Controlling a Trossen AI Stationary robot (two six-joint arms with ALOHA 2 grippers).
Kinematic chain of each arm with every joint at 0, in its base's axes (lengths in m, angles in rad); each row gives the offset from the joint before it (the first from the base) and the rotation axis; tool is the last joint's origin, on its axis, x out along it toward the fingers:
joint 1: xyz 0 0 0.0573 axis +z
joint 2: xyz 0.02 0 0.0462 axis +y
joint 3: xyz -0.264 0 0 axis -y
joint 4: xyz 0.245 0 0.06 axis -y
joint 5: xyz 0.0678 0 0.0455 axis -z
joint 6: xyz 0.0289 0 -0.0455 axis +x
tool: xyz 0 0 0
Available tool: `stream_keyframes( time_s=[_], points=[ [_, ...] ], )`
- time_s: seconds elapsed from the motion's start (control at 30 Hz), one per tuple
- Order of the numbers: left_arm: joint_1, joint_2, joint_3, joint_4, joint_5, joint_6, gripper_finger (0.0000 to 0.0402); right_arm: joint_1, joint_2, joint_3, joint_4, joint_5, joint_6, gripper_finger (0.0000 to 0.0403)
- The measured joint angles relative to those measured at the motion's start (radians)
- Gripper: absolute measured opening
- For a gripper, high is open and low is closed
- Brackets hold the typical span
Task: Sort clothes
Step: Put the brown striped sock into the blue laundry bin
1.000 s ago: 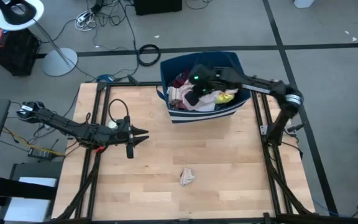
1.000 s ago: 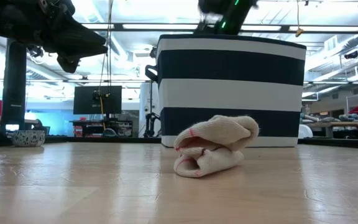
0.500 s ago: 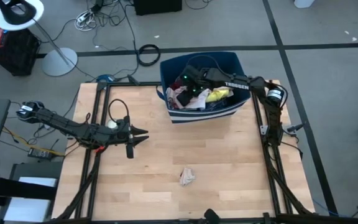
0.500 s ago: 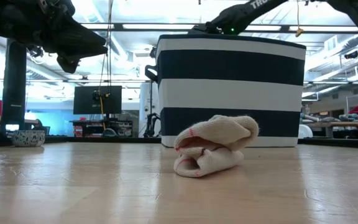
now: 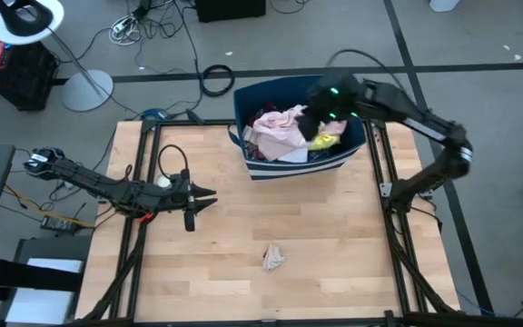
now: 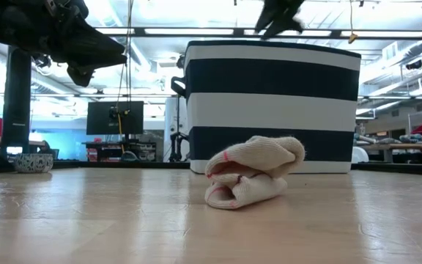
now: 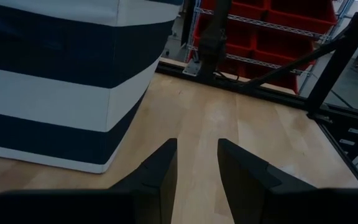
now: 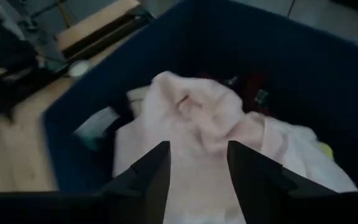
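The clothes fill a navy bin with white stripes [image 5: 334, 162] at the table's far middle. A pale pink garment [image 5: 275, 127] lies on top of the pile, with a bright yellow one [image 5: 327, 141] beside it. My right gripper [image 5: 310, 120] hangs open above the bin's right half. In the right wrist view [image 8: 199, 158] nothing is between its fingers, and the pink garment [image 8: 197, 118] lies below them. A rolled cream piece [image 5: 273, 257] rests on the table's near middle. My left gripper [image 5: 212, 193] waits open over the table's left half, pointing toward the right.
The bin [image 6: 269, 110] stands upright on the wood behind the cream bundle [image 6: 251, 180]. Black frame rails [image 5: 143, 227] run along the table's left and right sides. Bare wood lies between the left gripper, the bin and the bundle.
My right gripper has moved from low among the clothes in the bin's left half up and toward the table's right, and now hangs above the bin. The pale pink garment now lies spread on top of the pile where the gripper was.
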Motion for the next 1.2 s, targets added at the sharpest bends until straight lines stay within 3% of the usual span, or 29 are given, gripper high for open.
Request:
stream_keyframes(
  time_s=[0.13,0.3,0.53,0.8,1.03,1.2],
  points=[
    [0.0,0.0,0.0,0.0,0.0,0.001,0.0122,0.133,-0.128,-0.072,-0.041,0.077,0.009,0.0162],
    [0.0,0.0,0.0,0.003,0.0,0.001,0.0122,0.365,-0.264,-0.275,0.019,0.146,0.068,0.0162],
    [0.0,0.0,0.0,0.004,0.0,-0.001,0.0122,0.675,-0.337,-0.701,0.4,0.226,0.167,0.0162],
    [0.0,0.0,0.0,0.005,0.0,-0.003,0.0122,0.818,-0.158,-0.987,0.891,0.235,0.167,0.0162],
    [0.0,0.0,0.0,0.003,0.0,-0.004,0.0122,0.824,0.085,-0.985,1.091,0.233,0.16,0.0161],
    [0.0,0.0,0.0,0.01,0.0,-0.004,0.0121,0.821,0.137,-0.949,1.103,0.209,0.167,0.0156]
  ],
)
